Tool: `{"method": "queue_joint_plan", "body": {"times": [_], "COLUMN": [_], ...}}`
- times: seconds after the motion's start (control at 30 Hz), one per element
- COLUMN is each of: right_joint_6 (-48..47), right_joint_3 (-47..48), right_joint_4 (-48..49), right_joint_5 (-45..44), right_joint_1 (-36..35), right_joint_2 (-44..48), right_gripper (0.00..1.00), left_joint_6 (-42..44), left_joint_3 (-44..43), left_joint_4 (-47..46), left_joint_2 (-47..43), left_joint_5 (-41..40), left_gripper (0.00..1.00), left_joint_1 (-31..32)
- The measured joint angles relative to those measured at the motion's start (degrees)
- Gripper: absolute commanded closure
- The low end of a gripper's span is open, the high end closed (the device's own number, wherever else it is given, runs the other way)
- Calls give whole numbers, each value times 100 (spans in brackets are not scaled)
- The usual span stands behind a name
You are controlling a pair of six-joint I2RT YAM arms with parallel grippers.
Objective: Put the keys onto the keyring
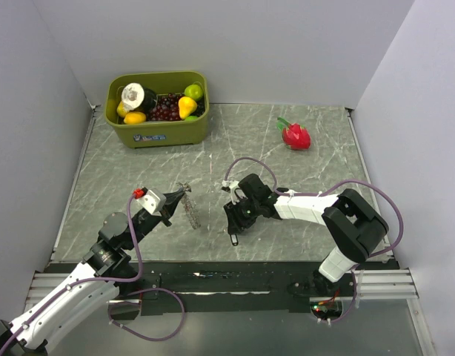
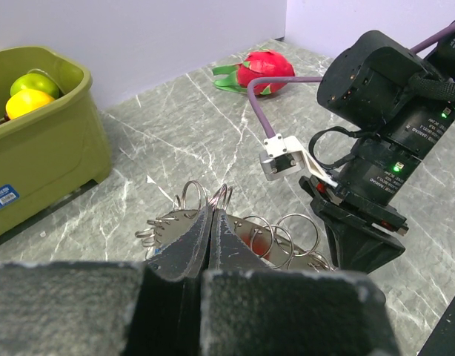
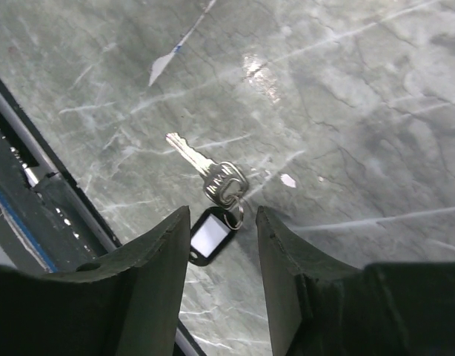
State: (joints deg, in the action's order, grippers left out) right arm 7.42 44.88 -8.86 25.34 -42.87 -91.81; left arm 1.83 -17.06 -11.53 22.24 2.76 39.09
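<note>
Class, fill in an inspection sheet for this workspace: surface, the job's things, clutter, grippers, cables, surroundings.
Surface: grey marbled table.
Job's things: silver key with black tag lies on the table; ring bunch held off it.
Clutter: green bin of fruit far left; red dragon fruit far right.
Grippers: left gripper shut on the ring bunch; right gripper open above the key.
Cables: purple cables loop along both arms.
Surroundings: pale walls on three sides.
</note>
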Motion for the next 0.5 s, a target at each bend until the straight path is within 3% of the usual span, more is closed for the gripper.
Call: {"method": "queue_joint_plan", "body": {"times": [0.33,0.5], "right_joint_6": [-2,22], "right_joint_3": [4,4], "right_joint_4": [-94,-105], "right_joint_5": [-79,-9], "right_joint_1": [0,0], "right_joint_2": [2,-15], "right_gripper": [67,84], "left_joint_6": [-4,-13], "left_joint_3": [0,0], "left_joint_4": [0,0], "left_joint_2": [-2,0], "left_joint_5": [0,0], "left_gripper": [99,99], "left_joint_1": [0,0]}}
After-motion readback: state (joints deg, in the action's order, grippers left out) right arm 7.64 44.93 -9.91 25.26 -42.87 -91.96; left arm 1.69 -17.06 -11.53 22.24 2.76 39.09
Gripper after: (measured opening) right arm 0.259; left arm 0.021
